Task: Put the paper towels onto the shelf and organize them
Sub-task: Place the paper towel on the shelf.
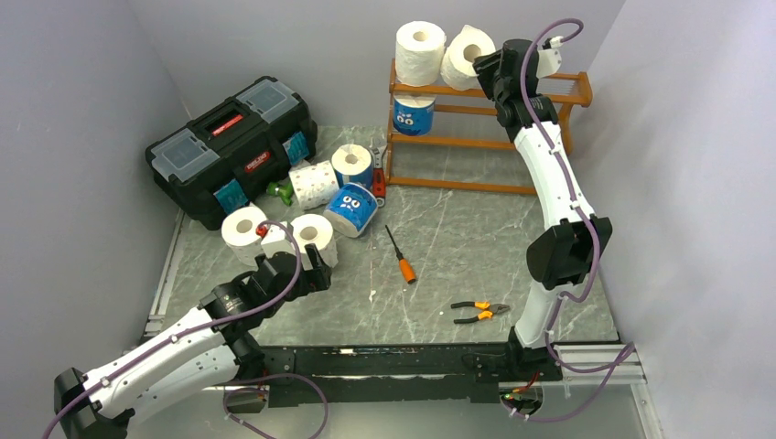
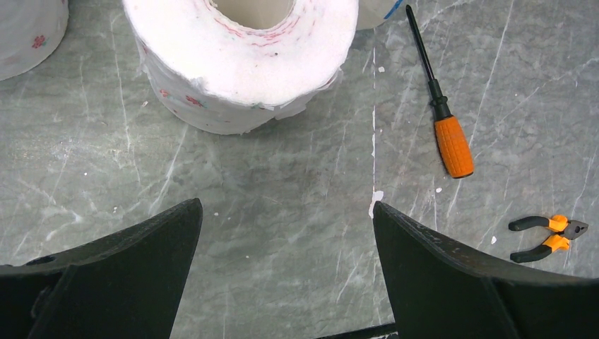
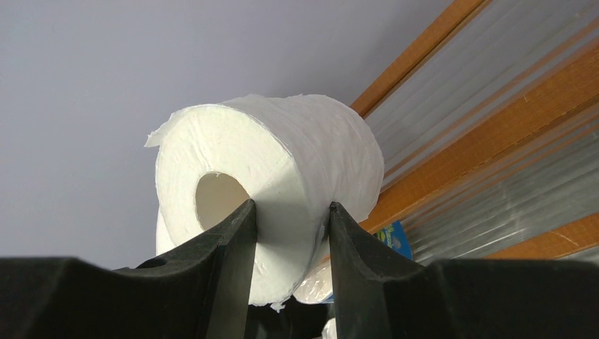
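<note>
The orange-brown shelf (image 1: 540, 91) stands at the back right. Its top tier holds two white paper towel rolls (image 1: 419, 50). My right gripper (image 1: 494, 71) is shut on the edge of the right-hand one (image 1: 463, 57). In the right wrist view one finger lies against the end face of that roll (image 3: 282, 155) and the other against its side, with my right gripper (image 3: 289, 206) beside the shelf slats (image 3: 494, 134). A blue roll (image 1: 414, 114) sits on the middle tier. Several rolls lie on the table, white (image 1: 243, 229) and blue (image 1: 350, 208). My left gripper (image 1: 307, 270) is open and empty, just short of a white roll (image 1: 313, 233) (image 2: 244, 56).
A black toolbox (image 1: 233, 146) stands at the back left, behind the loose rolls. An orange-handled screwdriver (image 1: 400, 256) (image 2: 452, 145) lies mid-table. Orange pliers (image 1: 480, 313) (image 2: 547, 236) lie near the front right. A small green object (image 1: 284, 192) sits by the toolbox.
</note>
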Controlling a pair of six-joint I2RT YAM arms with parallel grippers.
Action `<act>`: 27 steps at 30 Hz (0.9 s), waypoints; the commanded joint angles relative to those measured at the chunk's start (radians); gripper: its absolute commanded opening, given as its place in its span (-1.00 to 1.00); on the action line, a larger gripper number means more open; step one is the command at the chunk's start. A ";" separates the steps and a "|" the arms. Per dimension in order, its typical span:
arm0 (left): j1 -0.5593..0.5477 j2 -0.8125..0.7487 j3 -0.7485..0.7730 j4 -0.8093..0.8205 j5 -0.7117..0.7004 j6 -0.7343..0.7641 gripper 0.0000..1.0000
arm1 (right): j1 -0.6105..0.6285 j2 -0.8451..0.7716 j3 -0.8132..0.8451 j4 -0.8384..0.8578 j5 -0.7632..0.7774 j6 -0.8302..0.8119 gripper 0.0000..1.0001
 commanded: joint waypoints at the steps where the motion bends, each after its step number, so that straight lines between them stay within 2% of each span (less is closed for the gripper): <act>1: 0.001 -0.002 0.021 0.038 0.004 0.010 0.94 | -0.005 -0.004 0.050 0.052 -0.009 -0.001 -0.46; 6: 0.001 -0.003 0.017 0.036 0.005 0.007 0.94 | -0.012 -0.005 0.050 0.053 -0.020 -0.005 -0.22; 10: 0.000 -0.005 0.015 0.040 0.008 0.007 0.94 | -0.013 -0.004 0.049 0.055 -0.027 -0.006 -0.16; 12: 0.001 -0.003 0.015 0.039 0.008 0.007 0.94 | -0.014 -0.009 0.040 0.064 -0.029 -0.007 -0.23; 16: 0.000 -0.004 0.013 0.040 0.010 0.007 0.94 | -0.014 -0.035 0.001 0.078 -0.011 0.015 -0.49; 27: 0.001 0.004 0.014 0.045 0.011 0.006 0.94 | -0.015 -0.108 -0.103 0.114 0.060 0.065 -0.72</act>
